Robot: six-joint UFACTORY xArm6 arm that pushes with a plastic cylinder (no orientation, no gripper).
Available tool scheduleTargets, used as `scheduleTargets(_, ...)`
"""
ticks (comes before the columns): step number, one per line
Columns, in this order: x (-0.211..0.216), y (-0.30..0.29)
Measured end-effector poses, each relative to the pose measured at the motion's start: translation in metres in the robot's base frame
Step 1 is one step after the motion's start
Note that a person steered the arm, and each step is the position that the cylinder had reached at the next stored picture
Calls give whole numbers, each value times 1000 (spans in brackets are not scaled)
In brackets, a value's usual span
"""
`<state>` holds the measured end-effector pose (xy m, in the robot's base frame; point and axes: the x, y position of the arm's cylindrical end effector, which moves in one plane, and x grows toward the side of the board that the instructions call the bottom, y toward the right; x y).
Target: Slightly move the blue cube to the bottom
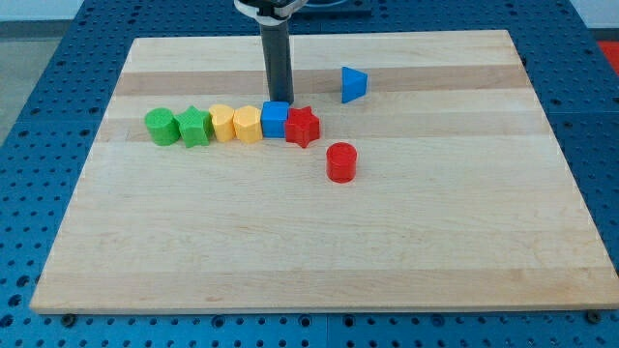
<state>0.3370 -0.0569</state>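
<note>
Wood grain runs left to right across the desk [319, 242], a pale plank board with slightly darker bands, lying on a blue perforated metal base [39, 174]. We carry no pincer at all, so there is nothing to clench or release; our arm ends in a straight dark rod [278, 63], smooth and matte, coming down from the view's top. Our tip [279, 101] sits right at the top edge of the blue cube [276, 120], touching it or just short of it; we cannot tell which.

That blue cube stands in a row of six small plastic-looking blocks, a little above the board's middle and towards the view's left. From the view's left we see a green cylinder [160, 127] with a rounded top, a green star-shaped block [194, 127], a yellow block [222, 123] with a curved outline whose exact shape we cannot make out, a yellow faceted block [248, 124], roughly hexagonal, then the blue cube, then a red star-shaped block [303, 126]. Neighbours in the row touch or nearly touch.

Apart from the row, a red cylinder [341, 162] stands below and to the right of the red star, and a blue triangular wedge [354, 84] lies nearer the view's top, to the right of our rod.
</note>
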Motion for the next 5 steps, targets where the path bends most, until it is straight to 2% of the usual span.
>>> scheduleTargets(5, 13, 0)
